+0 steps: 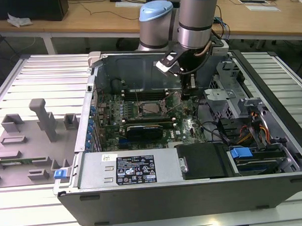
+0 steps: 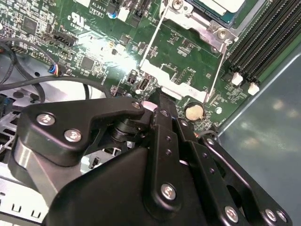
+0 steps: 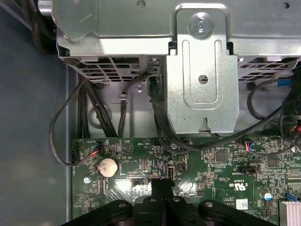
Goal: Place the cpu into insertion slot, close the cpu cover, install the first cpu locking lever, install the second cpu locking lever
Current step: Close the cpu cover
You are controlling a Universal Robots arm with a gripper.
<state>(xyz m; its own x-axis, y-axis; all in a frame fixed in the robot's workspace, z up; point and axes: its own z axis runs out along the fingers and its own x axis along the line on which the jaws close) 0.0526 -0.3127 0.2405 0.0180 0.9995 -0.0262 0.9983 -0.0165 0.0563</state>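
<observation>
The cpu (image 1: 151,108) lies in its socket at the centre of the exterior view. My gripper (image 1: 186,96) hangs just to that view's right of it, fingers pressed together and empty, tips low over the motherboard (image 3: 211,160) beside a coin cell (image 3: 107,166). Black cables (image 3: 94,108) and a metal drive cage (image 3: 202,70) crowd close.

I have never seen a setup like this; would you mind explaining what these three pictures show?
A grey robot arm reaches down into an open computer case lying on a slatted metal table. The exterior view watches from outside; both wrist views ride on the arm and look past its black gripper onto the green motherboard. The gripper is shut, with nothing visibly held, its tip low over the board near a round coin battery. The cpu, a small silvery square, lies in its socket. A grey tray of holders sits beside the case.
</observation>
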